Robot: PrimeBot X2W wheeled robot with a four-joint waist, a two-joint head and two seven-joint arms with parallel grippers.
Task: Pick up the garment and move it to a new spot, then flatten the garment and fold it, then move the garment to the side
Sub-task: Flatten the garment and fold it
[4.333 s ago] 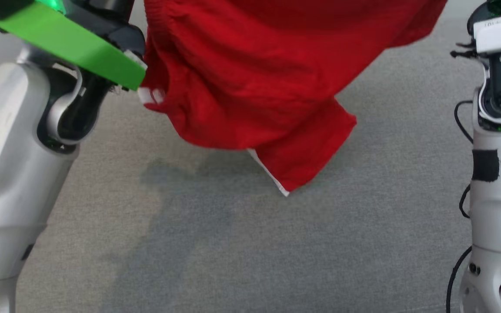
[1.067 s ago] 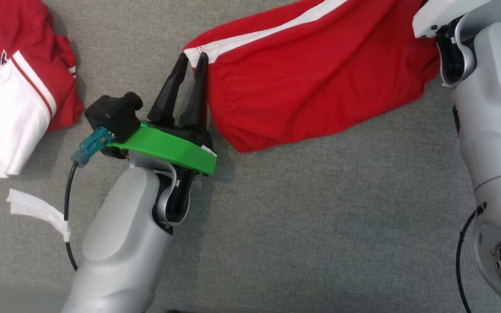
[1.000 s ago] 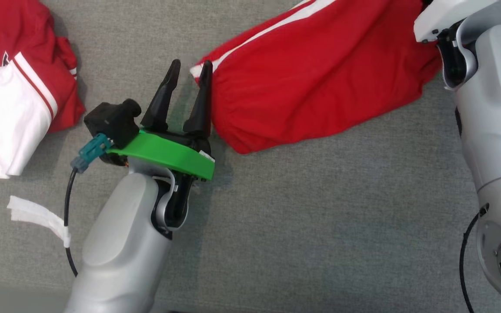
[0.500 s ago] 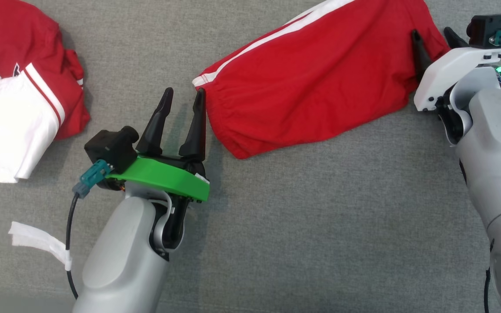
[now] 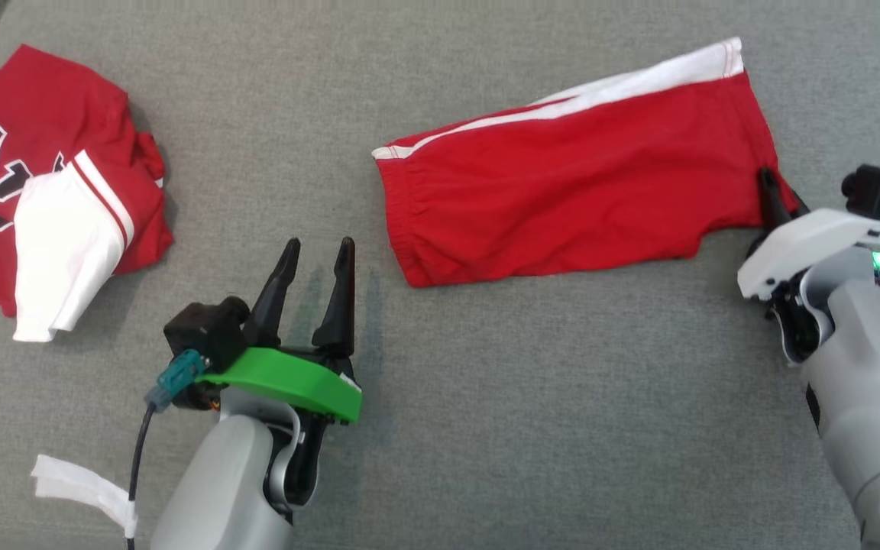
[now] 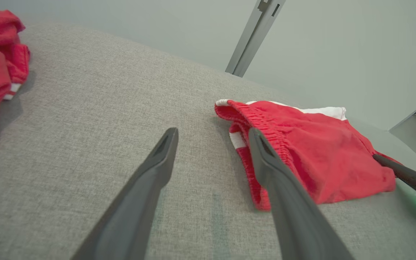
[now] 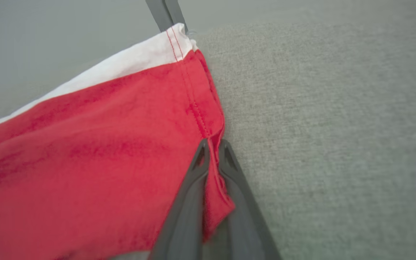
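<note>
Red shorts (image 5: 577, 206) lie spread on the grey desk (image 5: 532, 397) in the head view, ahead and right of the left gripper (image 5: 318, 244), whose jaws stand apart off the cloth. The left wrist view puts the elastic waistband (image 6: 265, 119) just right of those jaws, so I'd pinch its near corner first. In the right wrist view the right gripper (image 7: 213, 142) is clamped on the leg hem (image 7: 197, 112); pull both ends outward, low and level.
</note>
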